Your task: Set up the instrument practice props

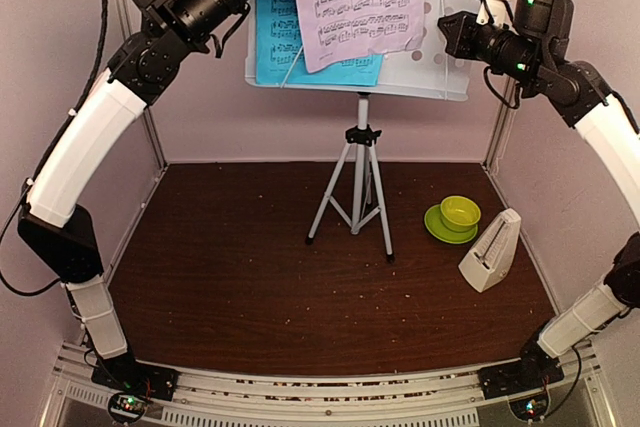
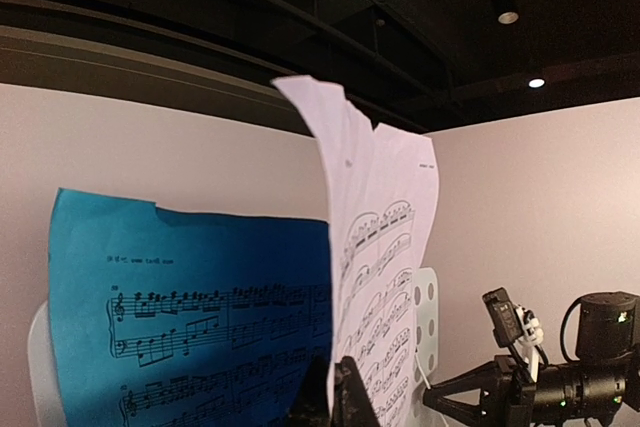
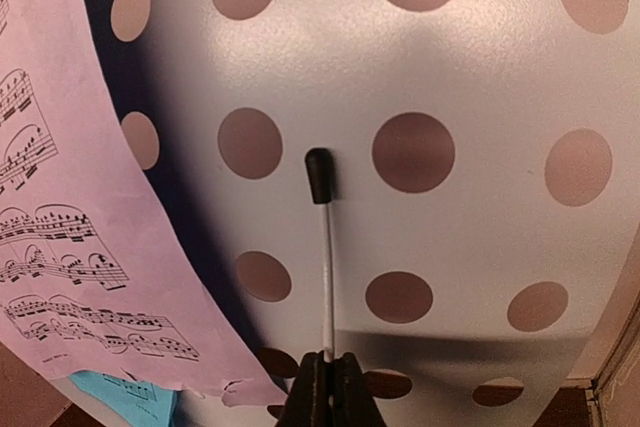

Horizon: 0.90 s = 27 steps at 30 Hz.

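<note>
— While the left gripper (image 2: pixel 345 402) is clamped on the lilac sheet (image 2: pixel 375 247), why does the page hang crooked?
— It isn't seated yet. It overlaps the cyan sheet (image 1: pixel 275 42) on the desk (image 3: pixel 490 67), which tops the tripod (image 1: pixel 357 182) mid-worktop (image 1: pixel 230 267).
— And the right gripper (image 3: pixel 330 372)?
— Pinched tight on the desk's wire (image 3: pixel 327 267), probably to keep it clear so the page can tuck behind. The metronome (image 1: pixel 492 252) stands right, beside the cup.
</note>
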Each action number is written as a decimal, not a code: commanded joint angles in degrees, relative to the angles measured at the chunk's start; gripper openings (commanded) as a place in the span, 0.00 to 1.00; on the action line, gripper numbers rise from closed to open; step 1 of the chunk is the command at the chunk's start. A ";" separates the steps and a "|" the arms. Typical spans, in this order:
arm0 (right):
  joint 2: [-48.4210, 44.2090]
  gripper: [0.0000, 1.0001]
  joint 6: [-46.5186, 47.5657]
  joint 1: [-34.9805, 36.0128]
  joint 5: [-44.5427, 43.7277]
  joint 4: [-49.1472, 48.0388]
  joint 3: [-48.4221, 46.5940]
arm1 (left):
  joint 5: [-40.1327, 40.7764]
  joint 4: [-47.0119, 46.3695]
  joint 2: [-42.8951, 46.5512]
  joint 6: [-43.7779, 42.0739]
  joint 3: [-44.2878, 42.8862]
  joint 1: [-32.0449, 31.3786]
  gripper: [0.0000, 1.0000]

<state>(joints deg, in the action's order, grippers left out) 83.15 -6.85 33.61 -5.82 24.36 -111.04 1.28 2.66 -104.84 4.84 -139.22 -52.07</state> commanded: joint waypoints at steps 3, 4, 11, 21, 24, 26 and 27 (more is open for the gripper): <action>-2.12 0.00 0.77 -0.29 2.16 -3.72 3.27 | 1.79 -3.12 0.32 -2.56 1.07 -0.07 0.00; -2.43 0.00 1.05 -0.29 2.36 -4.43 3.85 | 1.99 -3.30 0.40 -2.82 1.31 -0.12 0.00; -4.50 0.00 3.42 -0.27 4.83 -10.20 7.99 | 4.25 -4.98 0.36 -4.22 2.60 -0.30 0.00; -6.36 0.00 6.24 -0.29 9.65 -18.75 12.57 | 4.61 -5.97 -1.40 -7.35 2.09 -0.92 0.00; -7.34 0.00 6.83 -0.35 10.46 -21.19 14.54 | 3.64 -6.12 -2.59 -8.04 0.97 -0.92 0.00; -7.70 0.00 7.38 -0.30 10.74 -22.31 15.51 | 1.98 -6.59 -3.52 -9.20 0.31 -0.92 0.00; -8.00 0.00 7.58 -0.34 10.81 -22.92 15.99 | 1.41 -6.76 -3.97 -9.73 -0.12 -0.92 0.00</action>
<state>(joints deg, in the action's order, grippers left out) 77.06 -0.80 33.34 2.11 7.01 -96.55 4.99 -1.13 -106.72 -2.13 -137.40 -52.73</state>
